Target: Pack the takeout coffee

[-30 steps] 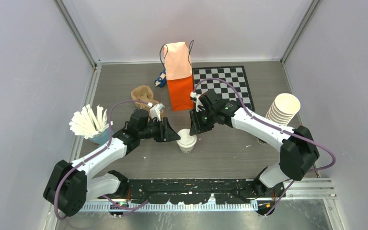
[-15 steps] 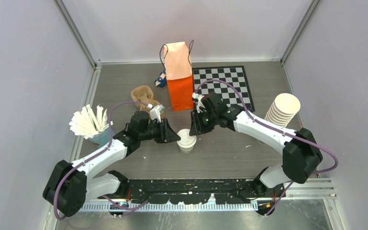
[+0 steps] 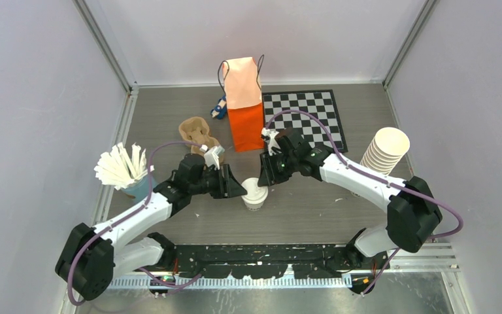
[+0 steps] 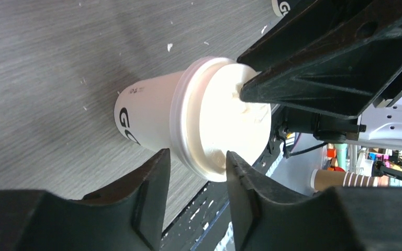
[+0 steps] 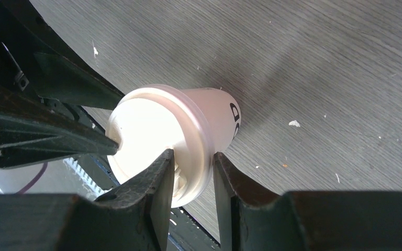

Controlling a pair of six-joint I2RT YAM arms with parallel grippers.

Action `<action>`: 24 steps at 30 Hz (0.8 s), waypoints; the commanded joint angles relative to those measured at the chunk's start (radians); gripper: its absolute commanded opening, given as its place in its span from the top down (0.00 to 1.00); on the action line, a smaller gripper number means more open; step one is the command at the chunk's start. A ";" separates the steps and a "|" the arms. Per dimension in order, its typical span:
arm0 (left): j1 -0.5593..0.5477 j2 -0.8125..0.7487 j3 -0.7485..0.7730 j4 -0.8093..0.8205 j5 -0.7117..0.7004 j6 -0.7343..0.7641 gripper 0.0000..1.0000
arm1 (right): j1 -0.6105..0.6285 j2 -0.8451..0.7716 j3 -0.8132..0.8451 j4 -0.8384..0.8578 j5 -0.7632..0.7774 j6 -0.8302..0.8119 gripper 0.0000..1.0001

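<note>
The grey table (image 3: 314,212) carried the takeout coffee (image 3: 255,194), an orange paper bag (image 3: 244,111), a checkerboard mat (image 3: 308,112), stacked paper cups (image 3: 384,153), a pulp carrier (image 3: 196,131) and a cup of white sticks (image 3: 123,170).

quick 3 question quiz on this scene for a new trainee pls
1. True or false: the takeout coffee stands upright on the table, outside the orange paper bag.
2. Which part of the takeout coffee do the left gripper and right gripper each pinch? A) base B) lid rim C) side wall halfway down
3. What stands near the table's right edge?

Key: 1 true. 2 B. 3 the stack of lidless cups.
</note>
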State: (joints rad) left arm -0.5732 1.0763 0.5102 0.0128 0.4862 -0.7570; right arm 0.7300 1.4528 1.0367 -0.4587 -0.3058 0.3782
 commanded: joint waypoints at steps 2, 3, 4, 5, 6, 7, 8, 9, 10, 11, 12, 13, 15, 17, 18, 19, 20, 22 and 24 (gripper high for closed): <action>-0.012 -0.046 0.047 -0.098 -0.036 -0.011 0.50 | 0.000 0.003 0.004 -0.044 0.005 -0.053 0.63; -0.012 -0.041 0.060 -0.113 -0.048 -0.003 0.50 | 0.001 0.003 0.011 -0.046 0.000 -0.058 0.62; -0.013 -0.031 0.075 -0.123 -0.057 0.005 0.49 | 0.000 0.002 0.015 -0.047 -0.003 -0.062 0.62; -0.011 -0.018 0.090 -0.128 -0.055 0.011 0.49 | 0.001 0.001 0.019 -0.049 -0.007 -0.064 0.63; -0.012 -0.003 0.102 -0.126 -0.049 0.015 0.49 | 0.001 0.003 0.023 -0.052 -0.013 -0.069 0.62; -0.012 0.013 0.112 -0.119 -0.040 0.016 0.49 | 0.000 0.004 0.030 -0.056 -0.017 -0.075 0.62; -0.012 0.031 0.120 -0.106 -0.027 0.016 0.49 | 0.001 0.007 0.034 -0.062 -0.022 -0.080 0.62; -0.012 0.045 0.127 -0.095 -0.021 0.015 0.49 | 0.001 0.009 0.038 -0.064 -0.025 -0.081 0.61; -0.012 0.056 0.131 -0.086 -0.018 0.015 0.49 | 0.001 0.010 0.040 -0.067 -0.026 -0.082 0.61; -0.012 0.066 0.136 -0.080 -0.018 0.017 0.49 | 0.001 0.011 0.043 -0.071 -0.027 -0.082 0.60; -0.012 0.076 0.139 -0.079 -0.022 0.021 0.49 | 0.000 0.008 0.047 -0.073 -0.030 -0.083 0.58; -0.012 0.084 0.143 -0.080 -0.029 0.026 0.49 | 0.000 0.004 0.049 -0.075 -0.032 -0.082 0.57; -0.012 0.099 0.147 -0.091 -0.042 0.040 0.49 | 0.001 -0.007 0.054 -0.078 -0.031 -0.079 0.53; -0.013 0.110 0.145 -0.097 -0.049 0.050 0.50 | 0.001 -0.020 0.065 -0.089 -0.020 -0.074 0.47; -0.012 0.113 0.141 -0.099 -0.057 0.052 0.51 | 0.002 -0.025 0.074 -0.100 -0.013 -0.073 0.46; -0.012 0.115 0.136 -0.101 -0.067 0.055 0.52 | 0.001 -0.031 0.087 -0.116 -0.004 -0.069 0.44; -0.013 0.117 0.133 -0.106 -0.078 0.058 0.53 | 0.001 -0.038 0.100 -0.137 0.003 -0.065 0.43; -0.011 0.119 0.126 -0.112 -0.086 0.068 0.54 | 0.000 -0.059 0.114 -0.166 0.010 -0.055 0.41; -0.013 0.117 0.119 -0.108 -0.086 0.067 0.55 | 0.002 -0.088 0.113 -0.173 0.014 -0.027 0.41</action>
State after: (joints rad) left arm -0.5823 1.1851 0.6209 -0.0872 0.4522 -0.7292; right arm 0.7300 1.4464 1.0950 -0.5873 -0.3107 0.3195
